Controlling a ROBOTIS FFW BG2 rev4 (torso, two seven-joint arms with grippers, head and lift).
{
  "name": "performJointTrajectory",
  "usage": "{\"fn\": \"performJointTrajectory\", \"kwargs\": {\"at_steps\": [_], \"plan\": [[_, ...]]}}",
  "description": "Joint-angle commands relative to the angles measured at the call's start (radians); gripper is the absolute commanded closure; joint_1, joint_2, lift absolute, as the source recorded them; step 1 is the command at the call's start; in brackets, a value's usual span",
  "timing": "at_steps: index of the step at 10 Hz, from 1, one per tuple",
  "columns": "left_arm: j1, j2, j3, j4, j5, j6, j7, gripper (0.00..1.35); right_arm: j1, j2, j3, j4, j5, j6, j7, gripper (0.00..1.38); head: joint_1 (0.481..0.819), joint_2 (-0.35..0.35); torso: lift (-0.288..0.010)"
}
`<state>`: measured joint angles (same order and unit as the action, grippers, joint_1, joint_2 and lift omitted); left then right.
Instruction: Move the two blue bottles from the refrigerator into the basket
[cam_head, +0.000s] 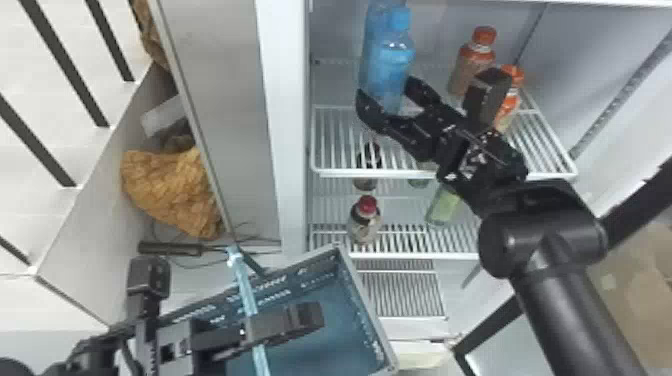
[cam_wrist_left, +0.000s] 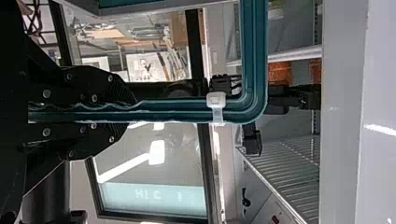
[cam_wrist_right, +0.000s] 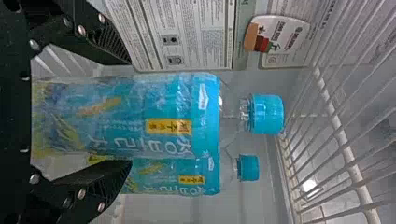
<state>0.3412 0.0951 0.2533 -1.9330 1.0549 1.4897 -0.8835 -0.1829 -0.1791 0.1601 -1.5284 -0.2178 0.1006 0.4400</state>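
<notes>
Right pincer (cam_head: 387, 91): spread wide, its fingers set on either side of the nearer blue bottle (cam_head: 392, 65); whether the bottle is touched cannot be told, and no grip is seen to be made.
Left pincer (cam_wrist_left: 130, 111): closed on the handle (cam_wrist_left: 177, 110) of the basket, probably so that the basket is kept steady and near.
Blue bottles: both stood upright toward the left side of the upper shelf (cam_head: 375, 173), the second bottle (cam_head: 372, 35) placed behind the first; the nearer one is best taken first, since the way to the other is partly blocked by it.
Basket (cam_head: 369, 309): held low before the refrigerator (cam_head: 282, 125), its inside turned up toward the head; neither blue bottle has been put in.
Shelf edges: the front rail is crossed above by the right arm; some lift would be needed for the bottle's base to be carried over it.
Left wall: little room is left beside the bottles, so a straight pull forward seems safer than a sideways one.
Right side: orange-capped bottles (cam_head: 472, 62) are stood there, and could be knocked by the wrist if it were swung that way.
</notes>
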Motion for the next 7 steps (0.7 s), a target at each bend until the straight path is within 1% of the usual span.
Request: {"fn": "performJointTrajectory", "kwargs": {"at_steps": [1,2,3,4,6,7], "plan": [[0.0,0.0,0.0,0.0,0.0,0.0,0.0,1.2,-0.014,0.001,-0.001,0.013,0.0,0.002,-0.003,0.65,0.695,-0.072,-0.01],[0.0,0.0,0.0,0.0,0.0,0.0,0.0,1.2,-0.016,0.001,-0.001,0.02,-0.006,0.012,-0.001,0.9,0.695,-0.073,-0.01],[0.0,0.0,0.0,0.0,0.002,0.0,0.0,1.2,-0.014,0.001,-0.001,0.023,-0.016,0.012,-0.003,1.19,0.695,-0.074,-0.01],[0.0,0.0,0.0,0.0,0.0,0.0,0.0,1.2,-0.006,0.001,-0.001,0.023,-0.016,-0.007,-0.007,1.27,0.695,-0.075,-0.01],[0.0,0.0,0.0,0.0,0.0,0.0,0.0,1.2,0.016,-0.002,-0.005,0.01,-0.021,-0.029,-0.006,1.28,0.695,-0.076,-0.01],[0.0,0.0,0.0,0.0,0.002,0.0,0.0,1.2,0.048,-0.003,-0.014,-0.022,-0.023,-0.034,-0.003,1.28,0.695,-0.077,-0.01]]}}
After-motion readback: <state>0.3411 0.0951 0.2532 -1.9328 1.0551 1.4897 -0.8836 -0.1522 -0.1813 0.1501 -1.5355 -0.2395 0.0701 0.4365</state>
